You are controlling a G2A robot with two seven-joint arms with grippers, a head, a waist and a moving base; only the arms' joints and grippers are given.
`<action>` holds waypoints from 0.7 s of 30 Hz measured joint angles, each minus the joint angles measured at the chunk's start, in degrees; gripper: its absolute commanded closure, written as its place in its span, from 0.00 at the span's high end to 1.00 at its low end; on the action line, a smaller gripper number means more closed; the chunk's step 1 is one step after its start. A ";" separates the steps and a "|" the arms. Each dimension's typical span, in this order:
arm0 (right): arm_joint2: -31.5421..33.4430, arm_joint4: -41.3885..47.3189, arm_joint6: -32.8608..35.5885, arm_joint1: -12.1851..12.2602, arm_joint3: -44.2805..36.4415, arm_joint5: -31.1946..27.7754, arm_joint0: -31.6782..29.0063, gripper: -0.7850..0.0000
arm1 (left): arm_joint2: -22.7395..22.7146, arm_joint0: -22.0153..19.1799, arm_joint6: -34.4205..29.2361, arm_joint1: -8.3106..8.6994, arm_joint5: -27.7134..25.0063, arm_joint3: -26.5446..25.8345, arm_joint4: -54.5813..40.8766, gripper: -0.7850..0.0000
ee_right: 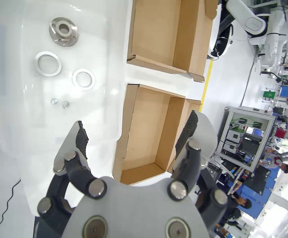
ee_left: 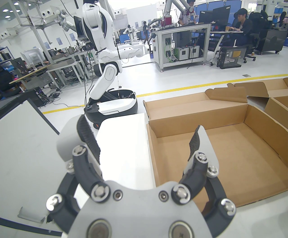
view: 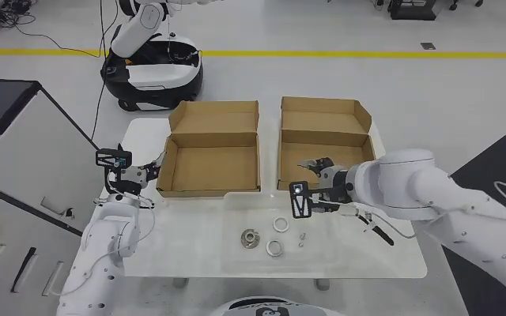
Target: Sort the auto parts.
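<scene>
Right gripper (ee_right: 137, 126) — jaws wide, empty — sits nearer; 5 parts (view: 280, 224) lie toward the counter's (view: 356, 261) near edge.

Setting: robotics lab in an open hall. Pale floor marked with a yellow line (view: 316, 54). A second white robot (ee_left: 105, 74) on a dark wheeled base stands beyond the surface (view: 198, 237). Behind it are an aluminium-frame equipment rack (ee_left: 184, 47) holding control boxes, loose cables, and desks with monitors (ee_left: 221, 14).
</scene>
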 measured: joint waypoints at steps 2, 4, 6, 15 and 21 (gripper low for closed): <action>-4.23 1.64 -0.42 1.53 -0.15 -0.41 3.87 1.00 | 0.00 0.00 0.00 0.00 0.00 0.00 0.00 1.00; -9.22 2.92 -1.25 3.13 -0.40 -1.24 8.54 1.00 | 0.00 0.00 0.00 0.00 0.00 0.00 0.00 1.00; -13.90 4.27 -1.80 4.42 -0.31 -1.79 13.11 1.00 | 0.00 0.00 0.00 0.00 0.00 0.00 0.00 1.00; -30.34 11.31 -0.74 5.71 -0.30 -0.71 28.43 1.00 | 0.00 0.00 0.00 0.00 0.00 0.00 0.00 1.00; -34.83 19.80 3.26 4.09 0.04 3.30 32.66 1.00 | 0.00 0.00 0.00 0.00 0.00 0.00 0.00 1.00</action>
